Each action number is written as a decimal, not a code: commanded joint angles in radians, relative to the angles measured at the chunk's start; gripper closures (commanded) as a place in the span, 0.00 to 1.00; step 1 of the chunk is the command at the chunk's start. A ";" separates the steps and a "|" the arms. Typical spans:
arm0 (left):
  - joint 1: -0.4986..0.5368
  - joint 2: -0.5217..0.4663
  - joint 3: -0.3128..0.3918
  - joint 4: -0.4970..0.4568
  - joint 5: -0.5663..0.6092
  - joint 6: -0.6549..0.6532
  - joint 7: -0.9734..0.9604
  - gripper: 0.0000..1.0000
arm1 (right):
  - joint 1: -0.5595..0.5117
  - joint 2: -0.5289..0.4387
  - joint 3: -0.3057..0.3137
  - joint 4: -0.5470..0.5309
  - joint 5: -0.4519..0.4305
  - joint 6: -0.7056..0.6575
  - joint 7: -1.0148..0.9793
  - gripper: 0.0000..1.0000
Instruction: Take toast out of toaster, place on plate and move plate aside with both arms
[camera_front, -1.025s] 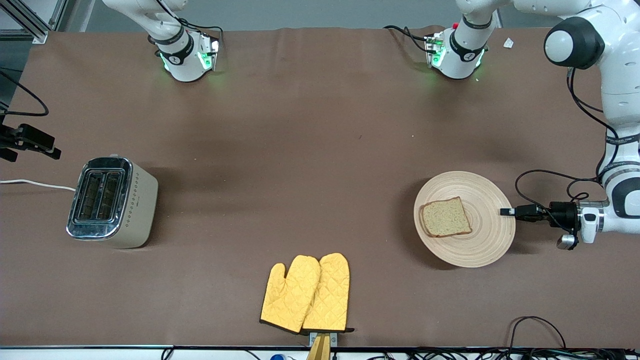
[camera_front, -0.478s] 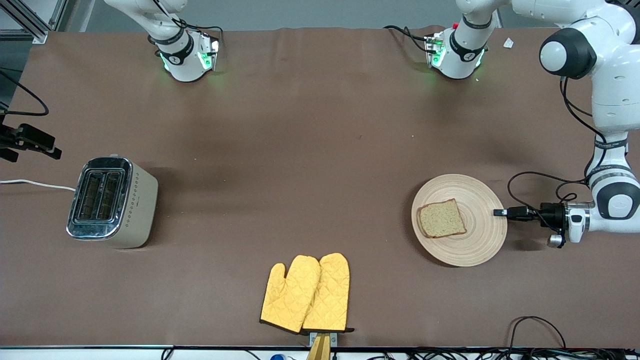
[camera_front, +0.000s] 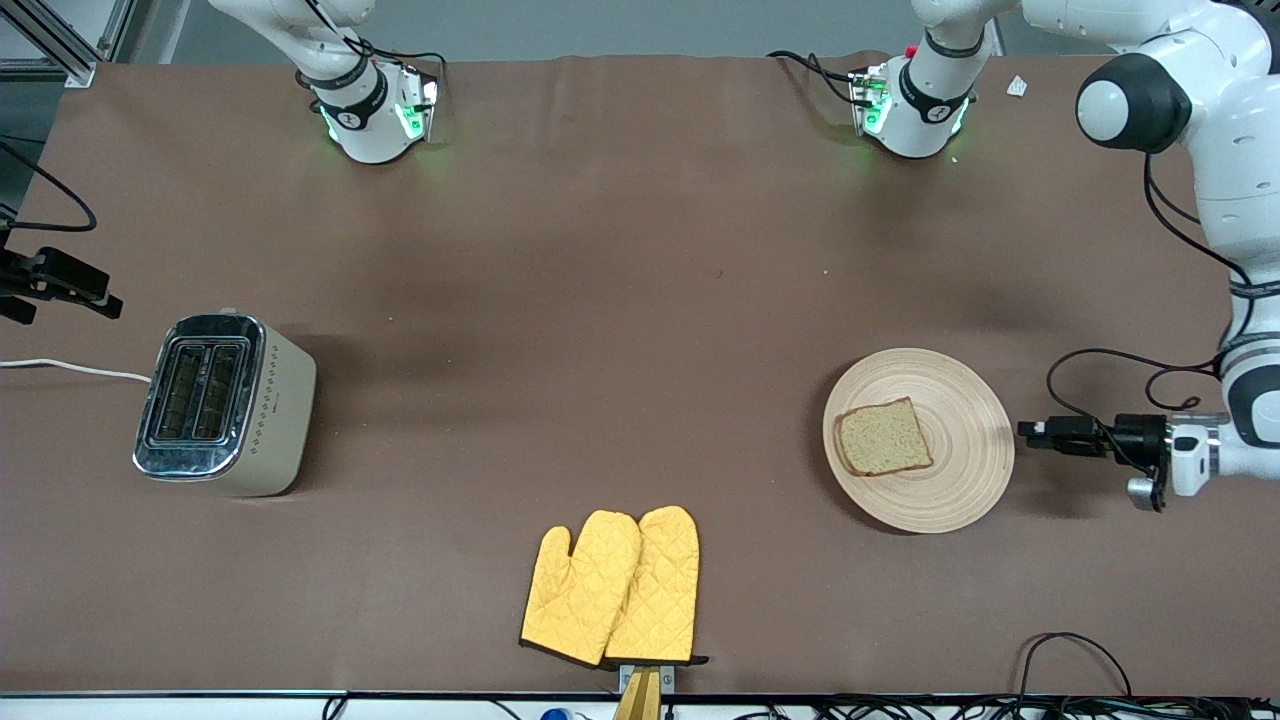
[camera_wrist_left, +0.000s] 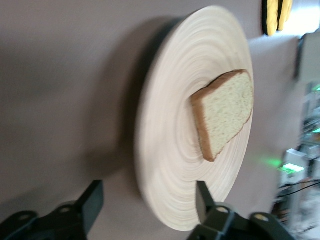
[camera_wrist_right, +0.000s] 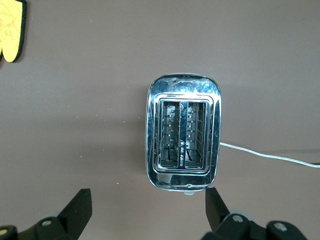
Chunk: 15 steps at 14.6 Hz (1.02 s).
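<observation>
The round wooden plate (camera_front: 960, 480) lies on the table toward the left arm's end, with the toast (camera_front: 884, 437) flat on it, on the side toward the right arm's end. My left gripper (camera_front: 1028, 430) is low beside the plate's rim, just clear of it, open and empty. In the left wrist view the plate (camera_wrist_left: 170, 150) and toast (camera_wrist_left: 225, 112) take up the middle of the frame, and my left gripper (camera_wrist_left: 147, 202) has its jaws spread wide at the rim. My right gripper (camera_wrist_right: 147, 205) is at the left edge of the front view; it is open and empty, high over the toaster (camera_wrist_right: 183, 132).
The silver toaster (camera_front: 225, 405) with two empty slots and a white cord stands at the right arm's end. A pair of yellow oven mitts (camera_front: 612, 587) lies near the front edge. Black cables (camera_front: 1075, 660) loop at the front edge near the left arm's end.
The plate with the toast slid a little toward the right arm's end, held at its rim by my left gripper. The left gripper then let go and drew back from the rim.
</observation>
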 joint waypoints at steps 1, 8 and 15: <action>-0.126 -0.137 0.032 -0.001 0.142 0.039 -0.005 0.00 | 0.001 -0.024 0.026 0.010 -0.022 -0.002 0.020 0.00; -0.381 -0.445 0.035 -0.001 0.441 0.065 -0.333 0.00 | -0.020 -0.018 0.020 0.036 -0.014 -0.048 0.013 0.00; -0.412 -0.655 0.028 -0.012 0.588 0.055 -0.486 0.00 | -0.019 -0.019 0.020 0.071 -0.025 -0.050 0.008 0.00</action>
